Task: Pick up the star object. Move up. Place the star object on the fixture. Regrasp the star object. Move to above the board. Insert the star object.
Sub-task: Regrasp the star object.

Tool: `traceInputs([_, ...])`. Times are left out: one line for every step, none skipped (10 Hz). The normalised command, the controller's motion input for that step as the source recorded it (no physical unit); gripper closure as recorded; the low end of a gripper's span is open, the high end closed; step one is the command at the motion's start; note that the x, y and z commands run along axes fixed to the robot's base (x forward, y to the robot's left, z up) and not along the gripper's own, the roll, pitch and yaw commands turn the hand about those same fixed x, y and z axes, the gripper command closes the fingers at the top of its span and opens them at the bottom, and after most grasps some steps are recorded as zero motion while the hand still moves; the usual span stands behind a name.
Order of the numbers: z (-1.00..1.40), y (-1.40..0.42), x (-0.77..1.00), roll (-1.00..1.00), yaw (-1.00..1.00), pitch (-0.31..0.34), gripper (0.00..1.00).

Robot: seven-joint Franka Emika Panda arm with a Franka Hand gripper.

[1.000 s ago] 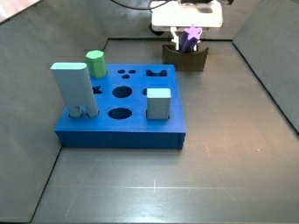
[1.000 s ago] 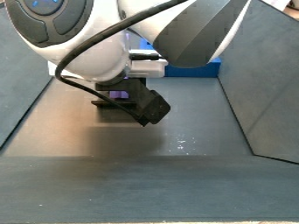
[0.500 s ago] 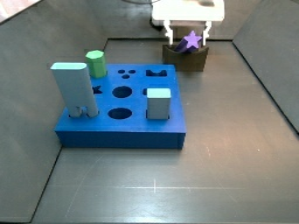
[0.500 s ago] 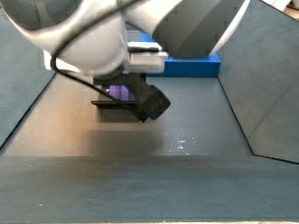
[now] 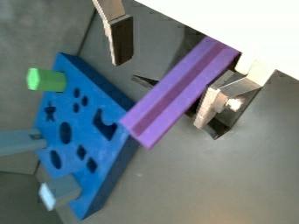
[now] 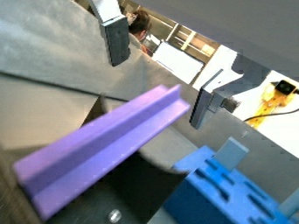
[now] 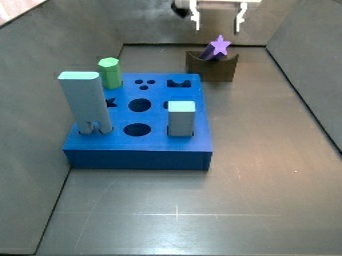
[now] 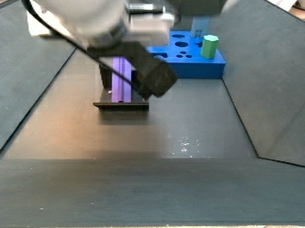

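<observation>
Pincer (image 7: 219,14) hangs open above the star object (image 7: 219,46) — which rests free on the fixture (image 7: 214,66).

Gripper position: the two-finger parallel-jaw gripper (image 7: 219,17) is seen at the far end of the floor in a side view, raised high so that only its lower part is shown at the picture's upper edge.
Jaw state: the jaws are spread wide, and nothing is clamped between them.
Fingers: flat silver plates with dark pads (image 5: 117,37) are shown in both wrist views (image 6: 114,39), one on each side, neither touching anything.
Orientation: the fingers (image 7: 197,17) are tilted well away from straight down.
Arm: a large grey and white arm body (image 8: 113,20) with a dark attachment is seen close to the camera in a side view.
</observation>
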Motion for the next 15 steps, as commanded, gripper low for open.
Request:
traceInputs([0.53, 0.01, -0.02, 0.05, -0.06, 0.061, 0.00])
traceInputs([0.32, 0.00, -0.02, 0.05, -0.06, 0.047, 0.00])
traceInputs([1.00, -0.96, -0.01, 1.00, 0.03, 0.043, 0.00])
traceInputs([0.91, -1.00, -0.01, 1.00, 0.03, 0.038, 0.00])
traceInputs([0.88, -1.00, -0.03, 1.00, 0.03, 0.032, 0.00])
traceInputs([0.82, -1.00, -0.07, 1.00, 0.03, 0.023, 0.00])
traceInputs([0.75, -1.00, -0.07, 1.00, 0.03, 0.018, 0.00])
traceInputs([0.59, -0.91, -0.06, 1.00, 0.03, 0.017, 0.00])
traceInputs([0.30, -0.69, -0.04, 1.00, 0.03, 0.015, 0.00])
traceInputs([0.09, -0.52, -0.03, 1.00, 0.03, 0.012, 0.00])
traceInputs([0.02, -0.34, -0.01, 1.00, 0.03, 0.009, 0.00])
traceInputs([0.04, -0.09, -0.02, 1.00, 0.03, 0.007, 0.00])
traceInputs([0.03, -0.01, -0.03, 1.00, 0.03, 0.004, 0.00])
traceInputs([0.01, -0.02, -0.02, 1.00, 0.03, 0.001, 0.00])
traceInputs([0.00, -0.03, -0.01, 1.00, 0.03, -0.004, 0.00])
